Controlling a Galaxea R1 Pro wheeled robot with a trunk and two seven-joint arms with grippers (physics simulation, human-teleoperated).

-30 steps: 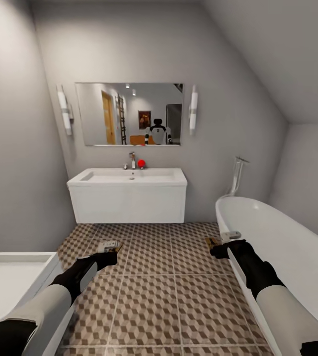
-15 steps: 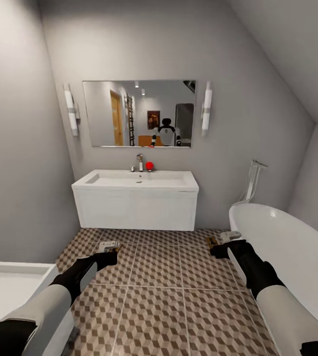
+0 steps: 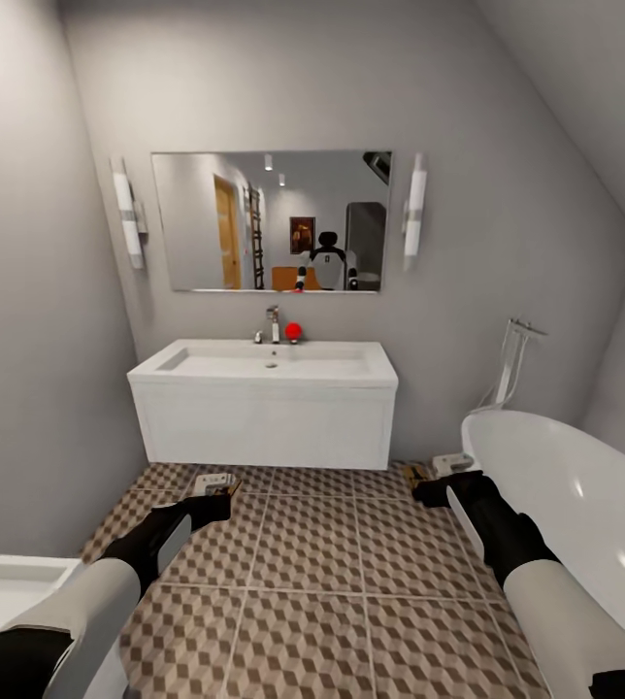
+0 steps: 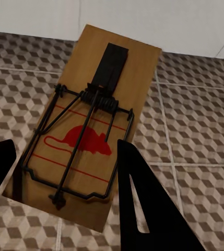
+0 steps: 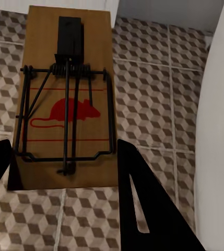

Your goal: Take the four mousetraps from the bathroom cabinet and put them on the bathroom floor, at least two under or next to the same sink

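Closer now than a second earlier, the sink [image 3: 264, 388] filled more of the head view — the base had rolled forward. Each gripper pinched a trap by its near end, held out level over the bathroom floor [image 3: 322, 553], probably for laying down by the basin: left gripper [image 3: 213, 502] with the left mousetrap [image 4: 91, 125], right gripper [image 3: 427, 488] with the right mousetrap [image 5: 67, 99] — tan boards, black wire springs, red mouse print.

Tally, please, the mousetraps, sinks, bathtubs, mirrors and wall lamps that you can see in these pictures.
mousetraps: 2
sink: 1
bathtub: 1
mirror: 1
wall lamps: 2
Total: 7
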